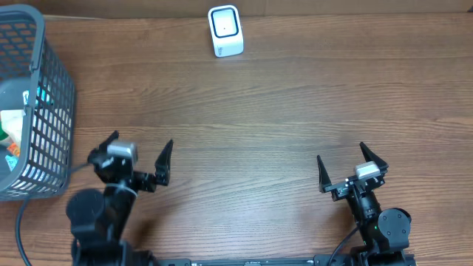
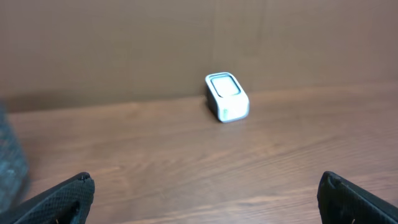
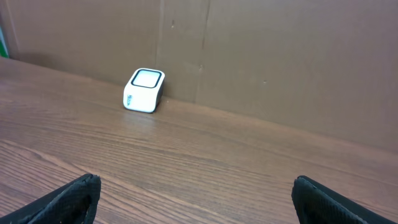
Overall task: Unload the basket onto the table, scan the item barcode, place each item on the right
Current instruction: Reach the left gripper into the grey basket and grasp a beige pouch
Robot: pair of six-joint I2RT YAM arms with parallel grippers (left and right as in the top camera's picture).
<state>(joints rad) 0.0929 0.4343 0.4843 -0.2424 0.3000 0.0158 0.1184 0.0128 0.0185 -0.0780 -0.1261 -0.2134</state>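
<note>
The left gripper [image 1: 140,142] is wide open and holds nothing. The right gripper [image 1: 340,151] is wide open too, and it is empty as well. Both hang well above the wooden table [image 1: 251,111], on the near side, far from the scanner [image 1: 225,31]. Both wrist cameras look straight ahead and see the scanner with bare wood in front of it.

The scanner is a small white box with a light, dark-rimmed window on top. It sits at the far edge of the table, close to the brown wall behind it.

Far to the left of the scanner stands a grey basket [image 1: 52,111]. Some things [image 1: 11,125] lie inside it, showing white and green through the bars. It is hard to tell what they are, and no barcode can be seen. The thing to scan is most likely one of these.

The job looks like it is at the very start, since nothing has been picked up yet. The left gripper is closer to the basket, so it may be the one to reach in. It would need to go over the rim, come down on one thing, squeeze it gently, and then carry it to the scanner's window.
</note>
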